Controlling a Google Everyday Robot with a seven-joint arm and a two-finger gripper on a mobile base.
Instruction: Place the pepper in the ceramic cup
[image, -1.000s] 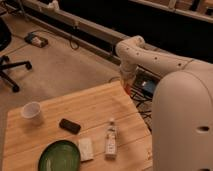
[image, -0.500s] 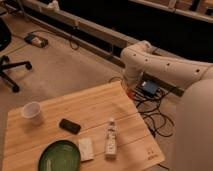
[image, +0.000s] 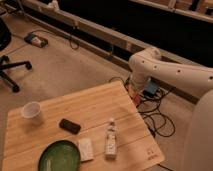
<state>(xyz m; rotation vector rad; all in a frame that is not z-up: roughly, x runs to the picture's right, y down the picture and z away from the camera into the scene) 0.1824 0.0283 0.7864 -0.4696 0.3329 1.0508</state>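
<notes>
gripper (image: 133, 93): off table's (image: 127, 142) far right edge, shape lost against cables (image: 161, 124)
pepper (image: 131, 94): reddish fleck at gripper, identity uncertain
green plate (image: 59, 157): bottom edge cuts rim
chair (image: 9, 64): cut off at left

An office-like lab space was suggested by a bare grey floor (image: 75, 65), a swivel chair (image: 11, 70), trailing cables (image: 161, 125) and a wooden table (image: 95, 107). The gripper (image: 133, 93) was seen just beyond the table's far right edge.

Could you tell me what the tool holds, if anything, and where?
It seems to hold something. The tool hangs by the wooden table's far right edge; a small orange-red piece, perhaps the pepper, shows at it.
</notes>
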